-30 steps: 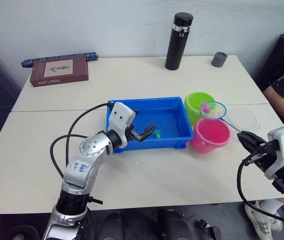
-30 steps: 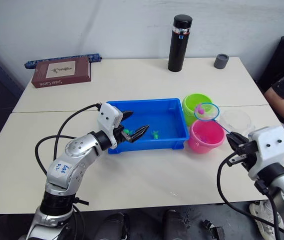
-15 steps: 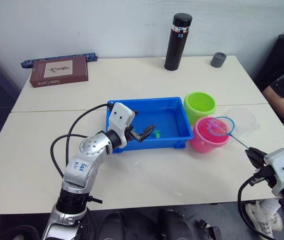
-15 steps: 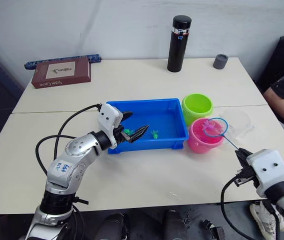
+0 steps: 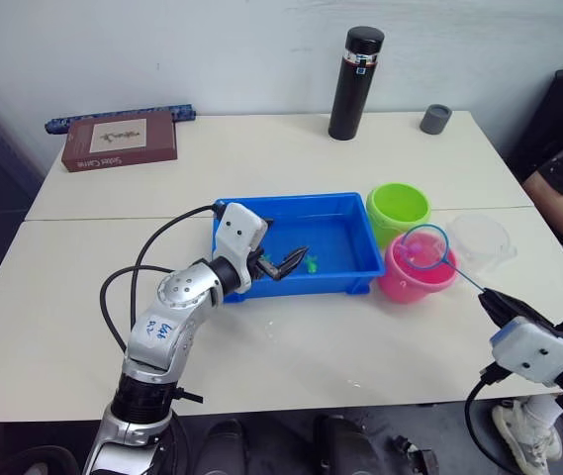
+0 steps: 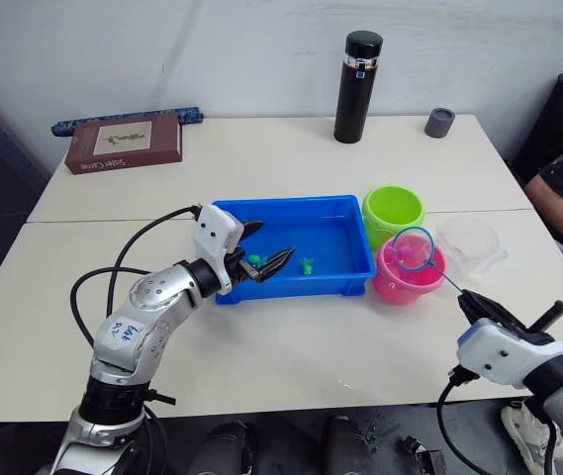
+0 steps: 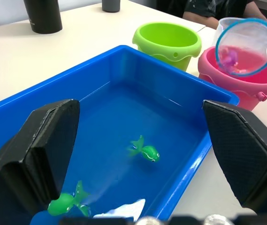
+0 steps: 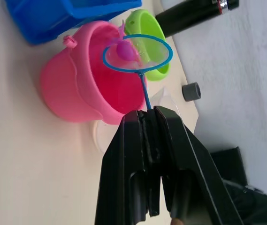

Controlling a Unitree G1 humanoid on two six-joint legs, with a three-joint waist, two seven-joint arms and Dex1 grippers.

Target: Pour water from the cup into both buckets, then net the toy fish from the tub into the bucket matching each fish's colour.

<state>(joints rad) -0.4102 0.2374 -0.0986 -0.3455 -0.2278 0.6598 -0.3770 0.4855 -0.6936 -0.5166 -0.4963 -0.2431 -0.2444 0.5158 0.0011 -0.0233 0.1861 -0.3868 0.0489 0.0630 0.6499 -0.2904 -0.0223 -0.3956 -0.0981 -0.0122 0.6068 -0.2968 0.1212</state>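
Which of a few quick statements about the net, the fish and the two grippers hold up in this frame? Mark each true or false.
1. The right gripper is shut on the net handle. True.
2. The net hoop sits over the lime green bucket. False: it is over the pink bucket.
3. A pink fish lies in the net. True.
4. The blue tub holds only pink fish. False: two green fish show in it.
5. The left gripper grips the clear measuring cup. False: its fingers are open over the tub; the cup stands beside the pink bucket.
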